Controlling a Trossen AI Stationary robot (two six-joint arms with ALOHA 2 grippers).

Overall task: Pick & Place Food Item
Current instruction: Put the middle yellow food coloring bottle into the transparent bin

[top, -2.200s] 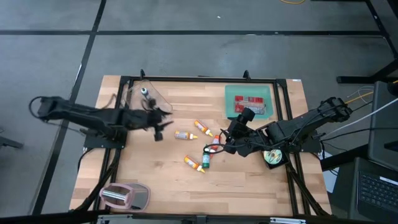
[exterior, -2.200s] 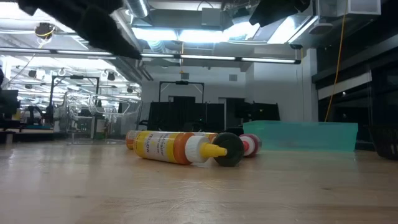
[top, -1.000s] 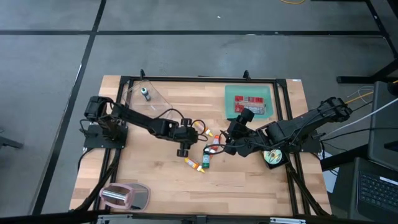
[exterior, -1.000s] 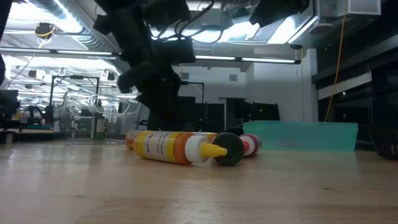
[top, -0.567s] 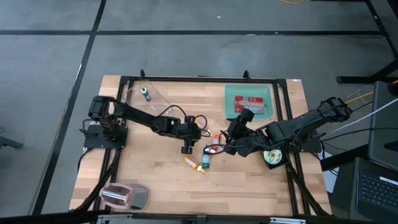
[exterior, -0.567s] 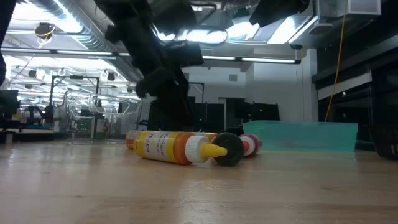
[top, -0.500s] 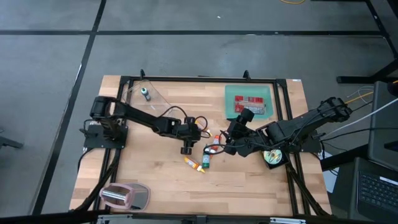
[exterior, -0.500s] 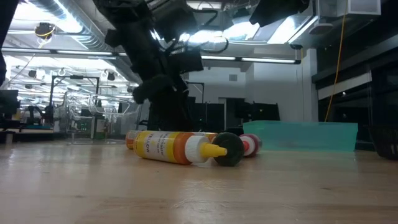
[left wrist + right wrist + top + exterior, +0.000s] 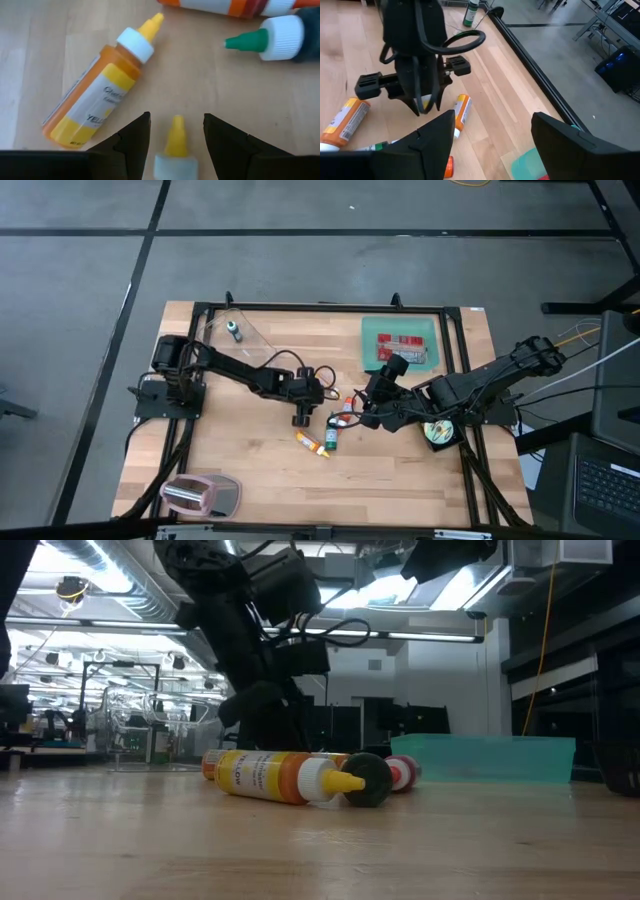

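Left pincer (image 9: 300, 418): at bench centre, fingers part open around the tip of a yellow-tipped bottle (image 9: 172, 150).
Loose bottles: yellow bottle (image 9: 311, 443) at 5 o'clock of that pincer; green-tipped bottle (image 9: 331, 433) at 5 o'clock.
Right pincer (image 9: 362, 416): spread wide, empty, beside them.
Teal tray (image 9: 399, 330): far, 1 o'clock.

Legible text is limited to the label of the yellow squeeze bottle (image 9: 97, 92) in the left wrist view: partial "YELL", with blurred, unreadable script above. Nothing else reads.
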